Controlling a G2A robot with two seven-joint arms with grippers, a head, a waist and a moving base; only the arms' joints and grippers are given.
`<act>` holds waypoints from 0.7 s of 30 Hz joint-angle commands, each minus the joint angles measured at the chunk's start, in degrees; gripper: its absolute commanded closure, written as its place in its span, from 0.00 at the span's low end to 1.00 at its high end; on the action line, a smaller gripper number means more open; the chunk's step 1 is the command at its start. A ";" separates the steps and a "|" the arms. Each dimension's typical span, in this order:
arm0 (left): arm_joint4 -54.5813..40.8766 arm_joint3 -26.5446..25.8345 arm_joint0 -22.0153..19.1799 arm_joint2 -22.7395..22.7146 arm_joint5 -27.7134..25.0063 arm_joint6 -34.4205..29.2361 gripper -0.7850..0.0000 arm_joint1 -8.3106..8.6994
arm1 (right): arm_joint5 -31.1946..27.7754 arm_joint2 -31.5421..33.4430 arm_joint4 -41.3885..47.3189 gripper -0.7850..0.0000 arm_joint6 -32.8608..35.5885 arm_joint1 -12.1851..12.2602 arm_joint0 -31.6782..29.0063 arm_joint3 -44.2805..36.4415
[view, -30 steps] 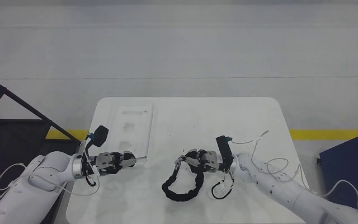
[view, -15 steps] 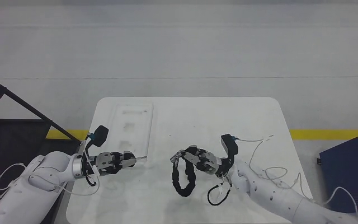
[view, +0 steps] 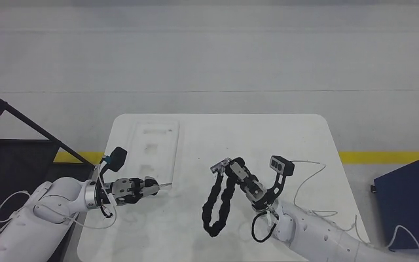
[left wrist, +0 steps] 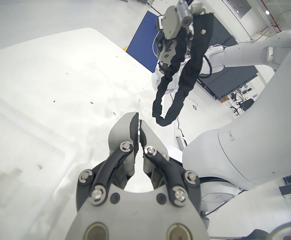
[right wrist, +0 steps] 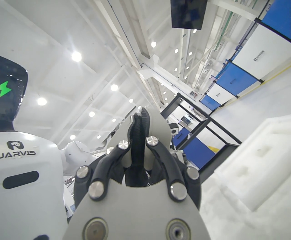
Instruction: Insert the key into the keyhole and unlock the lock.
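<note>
Left tool (left wrist: 139,122): stands over the near left part of the table (view: 281,141), at about 8 o'clock from its centre. Its pads are pinched tight on the flat metal key (left wrist: 139,106). The blade projects past the fingertips, points toward 3 o'clock and is held off the table surface. The key is not in the lock, and the two are well apart.

Right tool (right wrist: 140,114): stands near the table centre, at about 3 o'clock from the key tip. It is closed narrow on the black fabric sleeve of the lock (left wrist: 185,14); the right wrist view shows the sleeve clamped between the pads. The silver lock body sits just past the fingertips, its round end turned toward the left tool. The sleeved chain loop (left wrist: 199,43) hangs free below the tool; in the top view it trails toward 6 o'clock.

Foam tray (view: 155,141): white, with shallow recesses. It lies flat on the far left part of the table, at about 11 o'clock, beyond the left tool and apart from both tools
</note>
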 commanded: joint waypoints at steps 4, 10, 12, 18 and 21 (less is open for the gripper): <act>0.00 0.00 0.00 0.00 0.00 0.00 1.00 0.00 | 0.00 0.05 -0.49 1.00 -0.06 -1.04 -0.89 0.89; 0.00 0.00 0.00 0.00 0.00 0.00 1.00 0.00 | 0.00 -1.20 -0.88 1.00 -0.06 -3.12 -1.66 1.63; 0.00 0.00 0.00 0.00 0.00 0.00 1.00 0.00 | 0.00 -1.46 -0.56 1.00 -0.06 -3.81 -1.73 2.29; 0.00 0.00 0.00 0.00 0.00 0.00 1.00 0.00 | 0.00 0.33 -3.13 1.00 -0.07 -5.91 -2.98 4.84; 0.00 0.00 0.00 0.00 0.00 0.00 1.00 0.00 | 0.00 3.37 -1.90 1.00 -0.07 -7.46 -4.67 3.83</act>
